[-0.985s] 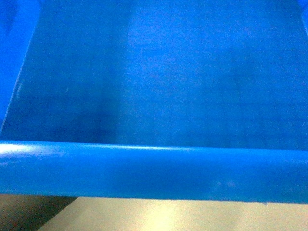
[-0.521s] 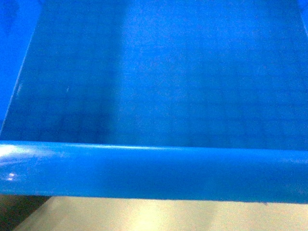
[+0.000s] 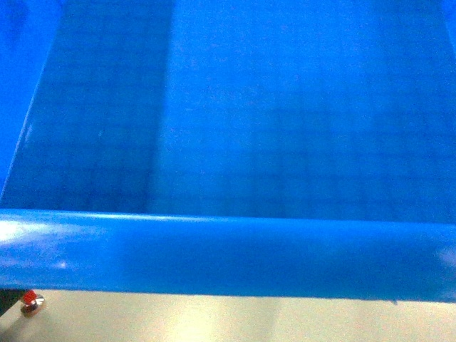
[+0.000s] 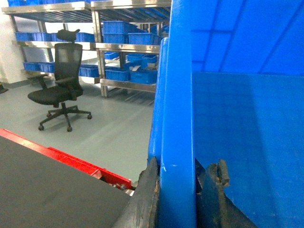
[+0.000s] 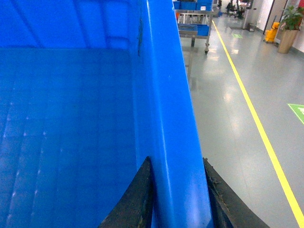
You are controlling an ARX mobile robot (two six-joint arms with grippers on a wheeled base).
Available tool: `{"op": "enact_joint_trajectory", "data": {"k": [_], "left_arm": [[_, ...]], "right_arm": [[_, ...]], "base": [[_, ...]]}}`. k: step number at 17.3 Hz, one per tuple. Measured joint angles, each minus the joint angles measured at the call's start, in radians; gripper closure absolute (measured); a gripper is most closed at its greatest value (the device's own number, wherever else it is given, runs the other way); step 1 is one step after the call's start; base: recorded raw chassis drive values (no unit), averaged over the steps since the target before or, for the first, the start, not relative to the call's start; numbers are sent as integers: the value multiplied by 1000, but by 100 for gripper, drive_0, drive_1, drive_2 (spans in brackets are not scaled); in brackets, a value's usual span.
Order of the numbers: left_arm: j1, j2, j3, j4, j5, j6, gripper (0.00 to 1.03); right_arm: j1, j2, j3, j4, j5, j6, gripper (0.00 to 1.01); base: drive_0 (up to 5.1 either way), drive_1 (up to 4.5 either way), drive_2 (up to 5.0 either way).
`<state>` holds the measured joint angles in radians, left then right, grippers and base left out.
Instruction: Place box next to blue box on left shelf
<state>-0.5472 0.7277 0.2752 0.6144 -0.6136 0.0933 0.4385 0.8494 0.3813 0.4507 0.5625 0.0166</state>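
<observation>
The box (image 3: 235, 128), a bright blue crate with a grid floor, fills the head view; its thick near rim (image 3: 228, 253) runs across the bottom. In the left wrist view my left gripper (image 4: 178, 166) is shut on the box's (image 4: 237, 133) left wall, one finger outside and one inside. The right wrist view shows my right gripper (image 5: 176, 161) shut on the opposite wall of the box (image 5: 71, 118) in the same way. Metal shelves (image 4: 128, 47) far behind hold several blue bins; I cannot tell which blue box in view is the task's.
A black office chair (image 4: 59, 85) stands on the grey floor before the shelves. A dark surface with a red edge (image 4: 47, 190) lies close at lower left. A yellow floor line (image 5: 256, 114) and a cart with blue bins (image 5: 192, 26) lie to the right.
In the head view the dark patch under the rim at lower left has slid away; pale floor and a small red item show there now. The box stays fixed in both grips.
</observation>
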Motion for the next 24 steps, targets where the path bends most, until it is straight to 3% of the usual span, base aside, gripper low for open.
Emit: {"op": "enact_joint_trajectory", "data": {"k": [19, 24], "left_arm": [[-1, 0, 0, 0, 2, -3, 92], [-3, -2, -1, -1, -1, -2, 92]], "right_arm": [[0, 0, 0, 0, 3, -4, 80], [0, -1, -2, -1, 7, -6, 80]], "base": [[-135, -135, -135], [-7, 404, -417]]}}
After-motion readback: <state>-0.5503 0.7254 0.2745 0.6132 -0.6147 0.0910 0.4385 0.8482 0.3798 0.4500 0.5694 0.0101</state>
